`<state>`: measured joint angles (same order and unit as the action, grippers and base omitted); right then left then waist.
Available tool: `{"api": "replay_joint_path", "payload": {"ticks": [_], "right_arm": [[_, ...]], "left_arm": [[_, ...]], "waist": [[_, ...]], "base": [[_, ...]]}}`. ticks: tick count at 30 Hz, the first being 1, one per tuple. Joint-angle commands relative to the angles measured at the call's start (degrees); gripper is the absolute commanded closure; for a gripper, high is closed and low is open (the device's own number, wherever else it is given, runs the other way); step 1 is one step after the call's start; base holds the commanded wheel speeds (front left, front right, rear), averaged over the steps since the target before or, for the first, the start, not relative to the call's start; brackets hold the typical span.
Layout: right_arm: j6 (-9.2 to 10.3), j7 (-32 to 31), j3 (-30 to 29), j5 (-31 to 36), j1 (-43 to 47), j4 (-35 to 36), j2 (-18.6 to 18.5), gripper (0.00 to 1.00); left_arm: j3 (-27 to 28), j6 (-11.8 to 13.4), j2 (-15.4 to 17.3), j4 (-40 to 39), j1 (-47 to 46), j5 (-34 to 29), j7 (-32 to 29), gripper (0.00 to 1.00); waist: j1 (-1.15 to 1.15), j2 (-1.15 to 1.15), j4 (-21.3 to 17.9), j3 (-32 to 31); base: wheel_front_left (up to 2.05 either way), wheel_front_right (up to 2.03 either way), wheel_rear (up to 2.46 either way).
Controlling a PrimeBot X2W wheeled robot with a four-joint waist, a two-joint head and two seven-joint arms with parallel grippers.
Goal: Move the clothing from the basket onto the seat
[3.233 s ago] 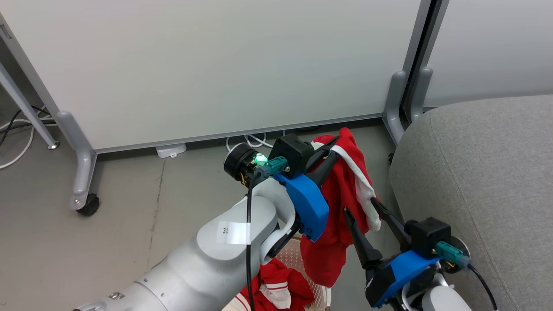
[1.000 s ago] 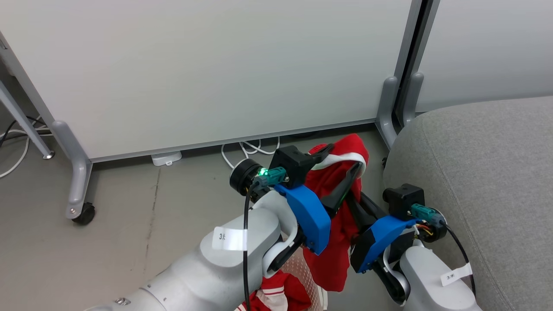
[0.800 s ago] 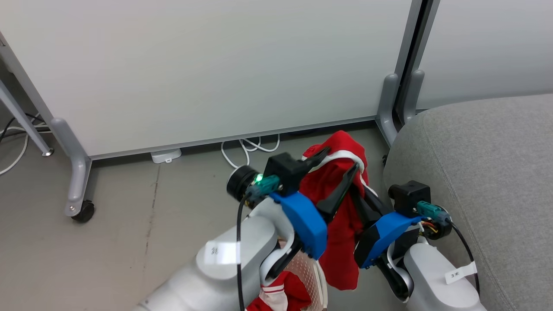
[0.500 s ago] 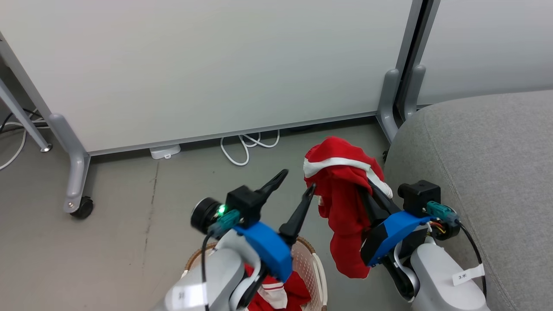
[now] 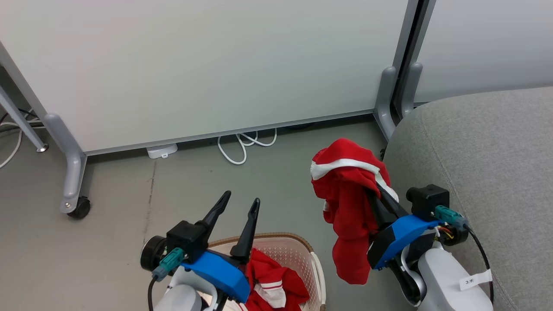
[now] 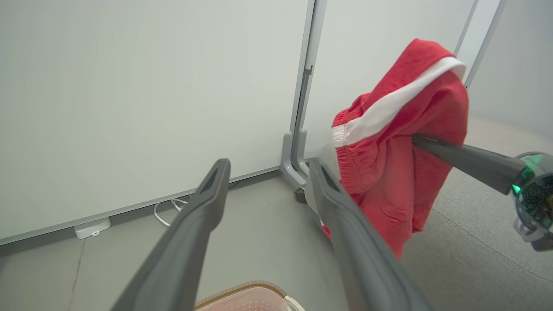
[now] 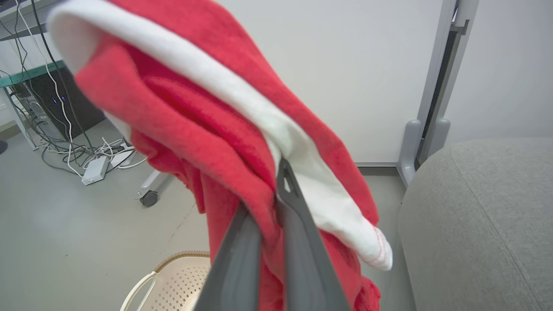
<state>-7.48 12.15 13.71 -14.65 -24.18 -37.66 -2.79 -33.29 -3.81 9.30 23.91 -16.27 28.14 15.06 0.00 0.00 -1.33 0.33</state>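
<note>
One piece of red clothing (image 5: pixel 350 194) with a white stripe hangs in the air from my right gripper (image 5: pixel 372 186), which is shut on it just left of the grey seat (image 5: pixel 475 147). In the right wrist view the gripper (image 7: pixel 268 192) pinches the clothing (image 7: pixel 207 121) between its fingers, with the seat (image 7: pixel 479 216) to the right. My left gripper (image 5: pixel 242 198) stands open and holds nothing, above the cream basket (image 5: pixel 281 239). A second red garment (image 5: pixel 270 276) lies in the basket. In the left wrist view the open gripper (image 6: pixel 268 163) points past the hanging clothing (image 6: pixel 397 142).
White partition panels on grey feet stand behind, one with a caster wheel (image 5: pixel 80 206). White cables (image 5: pixel 242 147) and a small white box (image 5: pixel 162 151) lie on the floor under the panel. More cables (image 7: pixel 86 151) lie at the far left.
My left gripper has let go of the red clothing and drawn back down and left to the basket. The clothing now hangs from my right gripper alone, close to the seat.
</note>
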Motion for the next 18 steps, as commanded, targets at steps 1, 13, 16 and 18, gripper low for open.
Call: {"api": "replay_joint_path", "payload": {"ticks": [1, 13, 16, 18], "right_arm": [[-0.03, -0.1, -0.3, 0.4, 0.7, 0.6, -0.2, 1.0], [-0.03, -0.9, -1.3, 0.3, 1.9, 1.9, -0.2, 1.0], [-0.03, -1.0, -1.5, 0.5, 2.1, 2.1, -0.2, 1.0], [-0.03, -1.2, -1.5, 0.5, 2.2, 2.3, -0.2, 1.0]], "left_arm": [[1.7, -0.6, 0.0, -0.7, 1.5, -1.2, 0.2, 0.0], [7.0, -2.8, -2.0, -0.7, 4.4, -6.3, 0.2, 0.0], [7.6, -3.2, -2.5, -0.3, 4.4, -6.9, 0.2, 0.0], [7.8, -3.3, -2.9, -0.1, 4.4, -7.3, 0.2, 0.0]], "waist": [[0.0, 0.0, 0.1, 0.0], [0.0, 0.0, 0.2, -0.3], [0.0, 0.0, -0.1, -0.3], [0.0, 0.0, -0.4, -0.3]], "base": [[0.0, 0.0, 0.0], [0.0, 0.0, 0.0], [0.0, 0.0, 0.0], [0.0, 0.0, 0.0]]}}
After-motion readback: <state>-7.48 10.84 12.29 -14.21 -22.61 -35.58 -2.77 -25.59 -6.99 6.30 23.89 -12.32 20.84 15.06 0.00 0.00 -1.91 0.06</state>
